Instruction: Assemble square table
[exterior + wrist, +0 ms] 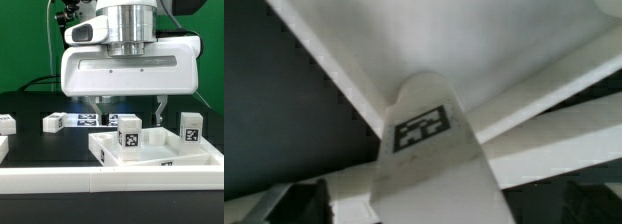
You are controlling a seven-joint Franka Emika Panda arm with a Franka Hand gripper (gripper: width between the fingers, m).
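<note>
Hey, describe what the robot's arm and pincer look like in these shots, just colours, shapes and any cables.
In the exterior view, the pincer has a wide, rounded white plastic body beneath a ribbed silver metal cylinder. Two short light grey fingers hang from its underside. Dark cables and a light grey one show behind it. No markings are visible on the body. In the wrist view, the finger edges are dark and blurred.

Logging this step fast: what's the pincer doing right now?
Pincer: open, holding nothing, above the table top.

Tabletop (150, 150) partly behind the white rail (110, 178); leftmost blocks cut by frame edge.
</note>
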